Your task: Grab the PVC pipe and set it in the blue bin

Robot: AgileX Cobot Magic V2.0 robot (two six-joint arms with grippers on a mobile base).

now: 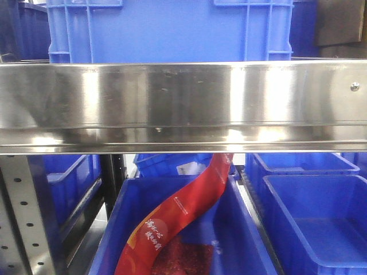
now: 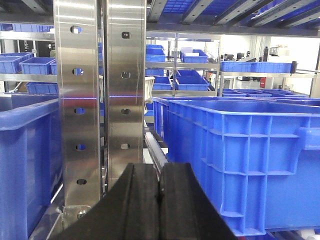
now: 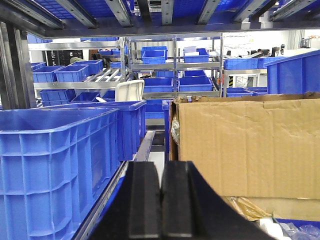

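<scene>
left gripper: jaws pressed together, pads meeting along a thin seam, nothing between them. right gripper: same condition, jaws closed flat on each other and empty.

left arm pose: wrist level, aimed along the shelf between a perforated steel upright and a large blue crate just to its right. right arm pose: wrist level, aimed down the gap between a blue ribbed crate and a cardboard box, with crumpled plastic wrap at the box's foot.

pvc pipe: not visible in any view; its location cannot be stated. judged handling: a small moulded plastic part should be light, rigid and smooth, so it may slip or roll under a pinch. judged grip point: across the thicker rim or blocky end, not the curved wall. both claws must be spread before any approach.

front view: a steel shelf rail fills the middle; below it a blue bin holds a red printed bag, beside an open blue bin on the right.
</scene>
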